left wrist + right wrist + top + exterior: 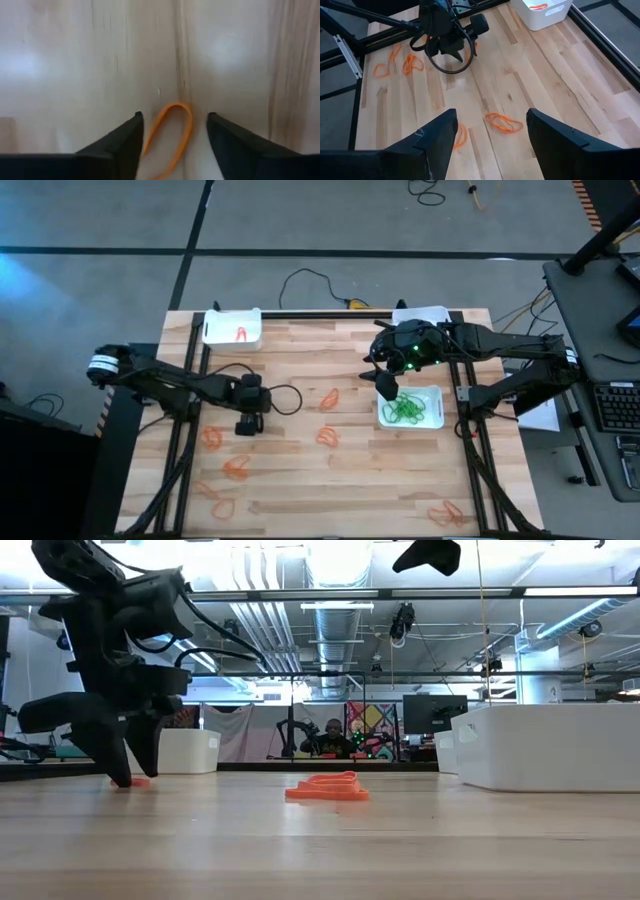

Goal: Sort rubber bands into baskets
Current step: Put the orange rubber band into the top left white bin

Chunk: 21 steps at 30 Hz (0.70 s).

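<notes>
Left claw (172, 145) open, down on tabletop (75, 65), straddling orange band (172, 132). Right claw (487, 142) open, empty, above basket (432, 420).

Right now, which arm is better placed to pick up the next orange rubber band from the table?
The left. The left gripper is open with an orange rubber band lying between its fingers. The right gripper is open over the basket of green bands.

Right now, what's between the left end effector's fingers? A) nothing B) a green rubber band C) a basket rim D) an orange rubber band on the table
D: in the left wrist view an orange rubber band lies flat on the table, in the gap of the open left end effector.
</notes>
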### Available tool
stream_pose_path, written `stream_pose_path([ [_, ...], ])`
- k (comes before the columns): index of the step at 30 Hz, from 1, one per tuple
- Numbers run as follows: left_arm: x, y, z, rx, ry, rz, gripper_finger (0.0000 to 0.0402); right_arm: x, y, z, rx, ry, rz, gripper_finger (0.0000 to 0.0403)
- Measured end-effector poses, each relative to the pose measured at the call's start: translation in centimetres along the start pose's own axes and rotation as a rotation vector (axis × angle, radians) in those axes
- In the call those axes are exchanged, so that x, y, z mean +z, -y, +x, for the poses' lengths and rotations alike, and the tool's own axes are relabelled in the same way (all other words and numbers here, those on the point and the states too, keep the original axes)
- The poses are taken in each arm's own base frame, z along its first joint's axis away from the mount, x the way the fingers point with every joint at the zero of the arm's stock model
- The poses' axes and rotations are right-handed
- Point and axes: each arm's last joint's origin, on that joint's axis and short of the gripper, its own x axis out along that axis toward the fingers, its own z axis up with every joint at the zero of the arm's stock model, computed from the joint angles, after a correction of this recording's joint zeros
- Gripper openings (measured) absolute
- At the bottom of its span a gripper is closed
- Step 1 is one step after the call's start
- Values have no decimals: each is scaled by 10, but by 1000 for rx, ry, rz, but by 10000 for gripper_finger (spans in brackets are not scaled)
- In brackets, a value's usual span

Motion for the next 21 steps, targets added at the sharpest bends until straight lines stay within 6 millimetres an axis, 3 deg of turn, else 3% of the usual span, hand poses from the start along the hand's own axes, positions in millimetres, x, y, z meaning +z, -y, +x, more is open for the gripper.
stream_pose_path([
  [9, -2, -21, 4, -71, -11, -324, 16, 0, 0, 0, 0, 0, 0, 231],
  [14, 6, -28, -4, -57, -21, -401, 5, 0, 0, 0, 0, 0, 0, 231],
  [18, 38, -43, -34, -33, 64, -440, 1, 0, 0, 0, 0, 0, -3, 231],
  [21, 59, -67, -63, -16, 125, -524, 1, 2, 1, 0, -33, 21, -242, 231],
])
